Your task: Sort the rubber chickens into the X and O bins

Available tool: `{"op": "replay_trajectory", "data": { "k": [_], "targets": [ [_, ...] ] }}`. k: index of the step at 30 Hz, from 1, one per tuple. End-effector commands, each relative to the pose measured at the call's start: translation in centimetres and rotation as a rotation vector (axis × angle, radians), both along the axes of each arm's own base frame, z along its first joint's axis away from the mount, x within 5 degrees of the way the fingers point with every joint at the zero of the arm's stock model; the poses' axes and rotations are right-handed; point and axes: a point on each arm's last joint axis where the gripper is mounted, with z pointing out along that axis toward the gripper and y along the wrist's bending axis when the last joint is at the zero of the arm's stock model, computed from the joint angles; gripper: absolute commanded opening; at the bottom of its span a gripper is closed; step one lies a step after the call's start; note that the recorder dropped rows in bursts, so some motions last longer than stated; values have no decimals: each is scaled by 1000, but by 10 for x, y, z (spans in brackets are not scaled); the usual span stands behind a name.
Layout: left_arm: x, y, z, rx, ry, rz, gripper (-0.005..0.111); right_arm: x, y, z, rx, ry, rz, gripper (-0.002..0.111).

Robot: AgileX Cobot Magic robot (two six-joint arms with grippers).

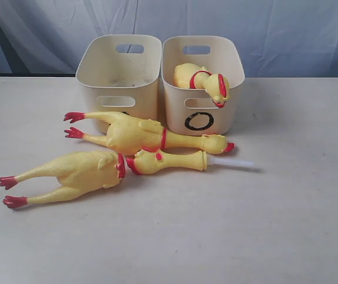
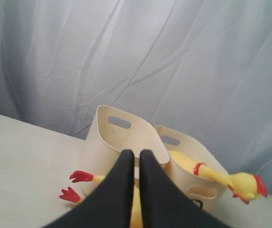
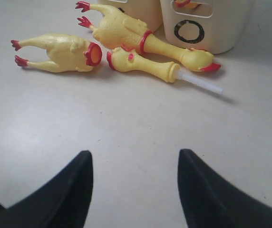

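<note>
The left hand is pressed together, the right hand apart and empty, while one chicken droops over the O bin, a whole chicken apparently hiding the left bin's mark.

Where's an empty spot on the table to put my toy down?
The whole near stretch of the table, in front of the broken chicken's body and neck piece, is bare. So is the strip right of the O bin. It is crowded in front of that bin and the left bin, where the whole chicken lies.
</note>
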Motion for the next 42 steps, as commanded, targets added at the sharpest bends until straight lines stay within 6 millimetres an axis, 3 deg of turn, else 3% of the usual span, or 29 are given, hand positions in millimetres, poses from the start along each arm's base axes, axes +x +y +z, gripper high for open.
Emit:
{"op": "replay_trajectory", "data": {
  "k": [1,3,7,13,19,22,29,33,42],
  "targets": [
    [14,-7,25,208,51,-82,26,0,0,0,5,-13,0,51],
    [30,-11,36,318,81,-130,43,0,0,0,5,-13,0,51],
    [64,-13,46,526,141,-203,58,0,0,0,5,-13,0,51],
    [119,-15,45,716,240,-309,63,0,0,0,7,-13,1,51],
    [169,-17,5,998,343,-519,63,-1,1,0,16,-8,3,51],
    [183,-19,-9,1015,380,-567,63,-1,1,0,18,-7,4,51],
    [210,-51,-57,1223,388,-839,63,-1,1,0,24,-4,6,51],
    [222,-54,-79,1254,433,-834,63,-1,1,0,24,-4,6,51],
    [239,-54,-101,1154,515,-746,63,-1,1,0,24,-4,6,51]
  ]
}}
